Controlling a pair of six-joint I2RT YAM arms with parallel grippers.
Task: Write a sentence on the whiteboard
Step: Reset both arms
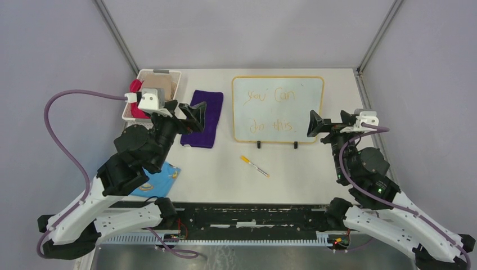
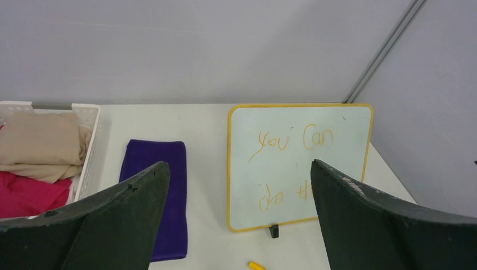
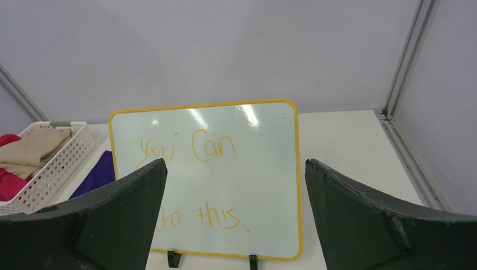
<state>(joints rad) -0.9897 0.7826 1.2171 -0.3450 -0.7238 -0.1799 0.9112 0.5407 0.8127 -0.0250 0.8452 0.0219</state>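
Left gripper (image 1: 185,111) and right gripper (image 1: 329,122) hover with jaws spread wide, holding nothing. Between them, toward the far edge of the table (image 1: 315,174), the whiteboard (image 1: 304,109) stands propped on two small feet. It carries the sentence (image 1: 279,125) "you Can do this" in orange. The board looks light, stiff and easily tipped. Its yellow frame seems the best hold, since the face is slick and the ink would likely smear.

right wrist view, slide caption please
Open right tool faces the whiteboard, the sentence "you Can do this" written in orange.
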